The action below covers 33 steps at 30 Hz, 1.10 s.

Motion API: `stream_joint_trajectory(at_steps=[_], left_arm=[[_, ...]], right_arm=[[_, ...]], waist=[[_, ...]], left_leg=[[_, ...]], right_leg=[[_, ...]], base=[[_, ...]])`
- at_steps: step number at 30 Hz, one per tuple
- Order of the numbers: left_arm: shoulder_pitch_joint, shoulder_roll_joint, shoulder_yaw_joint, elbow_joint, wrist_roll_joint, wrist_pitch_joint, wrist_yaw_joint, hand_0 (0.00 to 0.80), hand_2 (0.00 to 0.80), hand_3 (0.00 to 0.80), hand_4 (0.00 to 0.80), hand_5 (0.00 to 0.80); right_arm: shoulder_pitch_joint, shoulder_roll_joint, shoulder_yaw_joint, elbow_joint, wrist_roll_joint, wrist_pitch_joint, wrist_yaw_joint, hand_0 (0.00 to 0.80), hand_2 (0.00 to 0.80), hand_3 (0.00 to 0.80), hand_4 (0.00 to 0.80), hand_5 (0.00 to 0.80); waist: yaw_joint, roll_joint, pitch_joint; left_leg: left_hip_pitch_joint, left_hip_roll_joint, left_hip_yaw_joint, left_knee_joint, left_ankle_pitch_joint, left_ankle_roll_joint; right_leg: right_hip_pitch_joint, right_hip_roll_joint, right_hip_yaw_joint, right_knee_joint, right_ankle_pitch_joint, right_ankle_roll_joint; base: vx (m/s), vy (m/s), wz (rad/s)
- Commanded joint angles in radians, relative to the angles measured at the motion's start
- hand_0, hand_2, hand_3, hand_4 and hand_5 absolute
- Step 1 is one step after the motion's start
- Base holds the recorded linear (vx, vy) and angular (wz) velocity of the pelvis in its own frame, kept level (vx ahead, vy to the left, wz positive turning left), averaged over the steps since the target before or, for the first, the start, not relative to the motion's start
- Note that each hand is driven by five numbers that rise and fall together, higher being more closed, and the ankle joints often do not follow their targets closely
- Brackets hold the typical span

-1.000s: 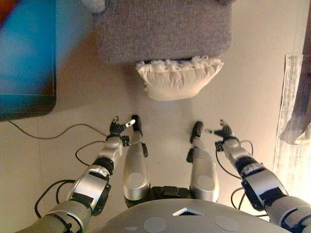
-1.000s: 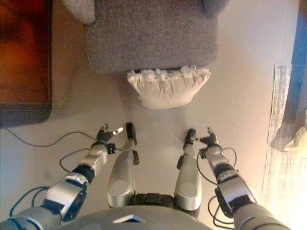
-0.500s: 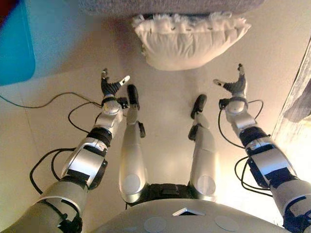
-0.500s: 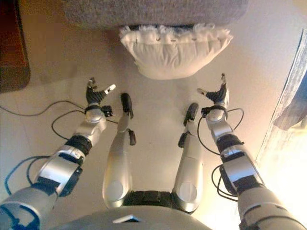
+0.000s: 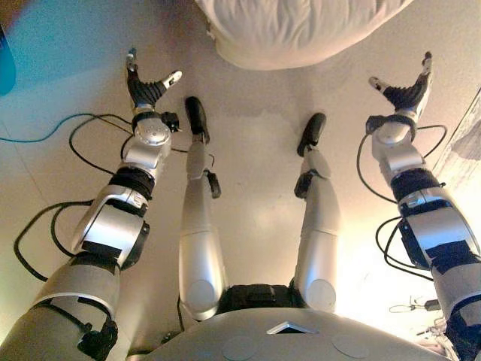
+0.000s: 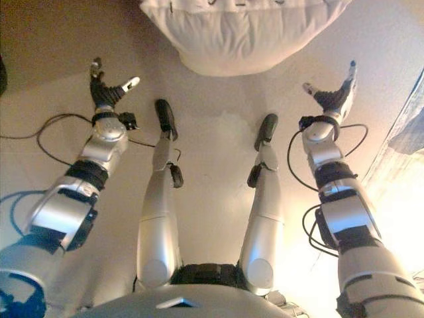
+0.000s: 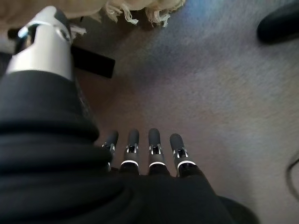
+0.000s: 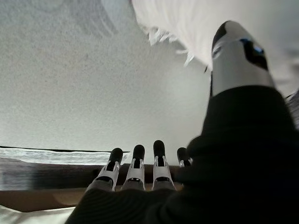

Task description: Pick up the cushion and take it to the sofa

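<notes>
A cream cushion (image 5: 301,30) with a fringed edge lies on the floor at the top middle of the eye views, also seen in the right eye view (image 6: 245,33). My left hand (image 5: 143,89) is open, fingers straight, to the cushion's left and apart from it. My right hand (image 5: 406,94) is open to the cushion's right, also apart. The left wrist view shows my straight fingers (image 7: 154,147) over the floor with the cushion's fringe (image 7: 140,11) beyond the thumb. The right wrist view shows the cushion's edge (image 8: 187,28) past my thumb. The sofa is out of view.
A pale rug or cloth (image 5: 466,143) lies at the right edge. A dark foot of furniture (image 7: 93,63) shows by the fringe in the left wrist view. Beige floor lies all round.
The camera has tilted down and closer, so the grey sofa has left the top of the view. Both hands have reached forward and spread to either side of the cushion.
</notes>
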Motion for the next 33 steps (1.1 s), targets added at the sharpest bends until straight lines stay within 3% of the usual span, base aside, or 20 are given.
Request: stream_joint_trajectory(at_steps=[1, 7, 16, 20, 25, 33], left_arm=[[-0.074, 0.024, -0.005, 0.011, 0.052, -0.027, -0.014, 0.000, 0.000, 0.000, 0.000, 0.000], [-0.209, 0.051, -0.071, 0.003, 0.053, -0.031, -0.048, 0.000, 0.000, 0.000, 0.000, 0.000], [-0.351, 0.065, -0.161, -0.052, 0.057, -0.022, -0.104, 0.000, 0.000, 0.000, 0.000, 0.000], [-0.396, 0.067, -0.188, -0.052, 0.034, -0.025, -0.147, 0.000, 0.000, 0.000, 0.000, 0.000], [-0.446, 0.054, -0.206, -0.046, -0.033, -0.036, -0.195, 0.000, 0.000, 0.000, 0.000, 0.000], [-0.424, 0.013, -0.182, -0.061, -0.162, -0.012, -0.289, 0.000, 0.000, 0.000, 0.000, 0.000]], right_arm=[[-0.043, -0.088, -0.006, 0.002, 0.040, -0.056, 0.006, 0.000, 0.000, 0.000, 0.000, 0.000], [-0.193, -0.122, 0.071, 0.016, 0.011, -0.098, 0.048, 0.000, 0.000, 0.000, 0.000, 0.000], [-0.341, -0.147, 0.161, -0.047, 0.011, -0.087, 0.092, 0.000, 0.000, 0.000, 0.000, 0.000], [-0.396, -0.142, 0.189, -0.018, 0.031, -0.115, 0.134, 0.000, 0.000, 0.000, 0.000, 0.000], [-0.448, -0.109, 0.215, 0.003, 0.088, -0.163, 0.227, 0.000, 0.000, 0.000, 0.000, 0.000], [-0.437, -0.037, 0.187, 0.001, 0.342, -0.153, 0.478, 0.000, 0.000, 0.000, 0.000, 0.000]], waist=[[-0.001, 0.018, 0.017], [-0.013, 0.033, 0.017], [-0.020, 0.036, 0.017], [-0.018, 0.037, 0.017], [-0.015, 0.041, 0.017], [-0.008, 0.049, 0.017]], left_leg=[[-0.111, 0.009, 0.007, 0.142, -0.145, 0.016], [-0.183, 0.019, 0.007, 0.173, -0.155, 0.018], [-0.229, 0.021, 0.002, 0.168, -0.149, 0.013], [-0.244, 0.019, -0.003, 0.172, -0.149, 0.011], [-0.271, 0.017, -0.010, 0.175, -0.151, 0.010], [-0.300, 0.012, -0.016, 0.181, -0.154, 0.008]], right_leg=[[-0.080, 0.031, 0.048, -0.007, -0.018, -0.026], [-0.175, 0.035, 0.070, 0.042, -0.025, -0.031], [-0.236, 0.036, 0.075, 0.058, -0.019, -0.025], [-0.256, 0.038, 0.078, 0.065, -0.016, -0.022], [-0.290, 0.036, 0.082, 0.080, -0.019, -0.021], [-0.319, 0.031, 0.083, 0.084, -0.024, -0.021]], base=[[-0.008, 0.012, -0.08], [-0.010, 0.012, -0.05], [0.000, 0.000, 0.00], [0.000, 0.000, 0.00], [0.000, 0.000, 0.00], [0.003, -0.001, 0.00]])
